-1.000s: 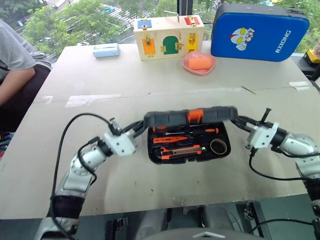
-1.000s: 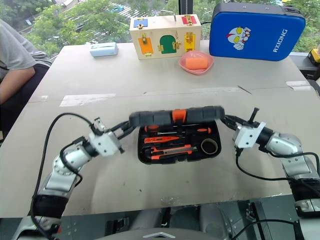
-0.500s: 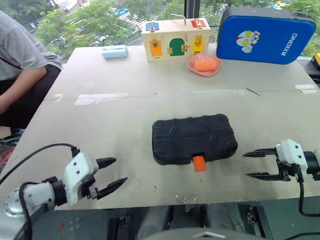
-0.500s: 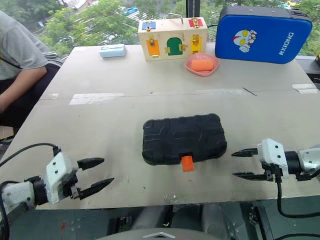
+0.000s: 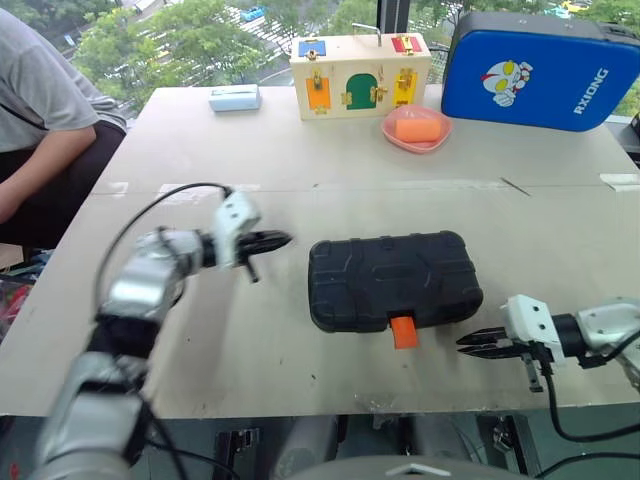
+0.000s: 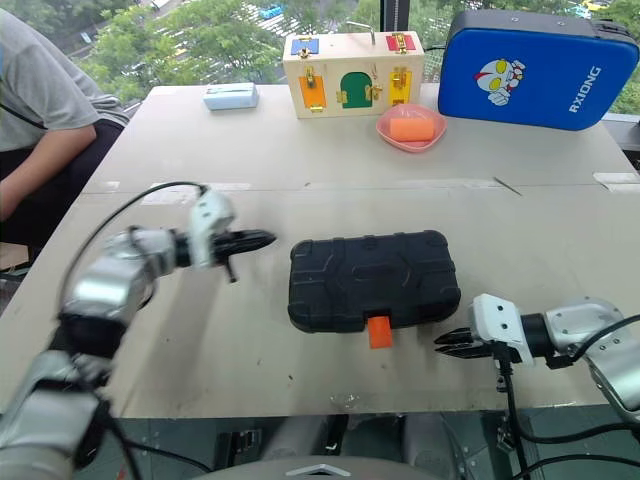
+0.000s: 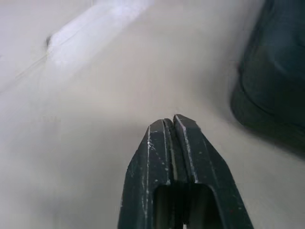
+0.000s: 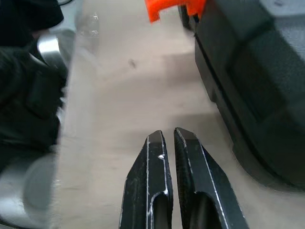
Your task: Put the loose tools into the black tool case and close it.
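The black moulded-plastic tool case (image 5: 394, 280) lies lid-down mid-surface, no loose tools outside; its orange latch (image 5: 403, 331) at 6 o'clock looks unfastened. Left hand (image 5: 276, 240) at 9 o'clock and right hand (image 5: 470, 342) at 4 o'clock are pinched together, empty

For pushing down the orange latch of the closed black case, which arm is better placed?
Probably the right. The right gripper, jaws shut, lies at the table's near edge beside the orange latch of the black tool case. The left gripper is by the case's far left corner.
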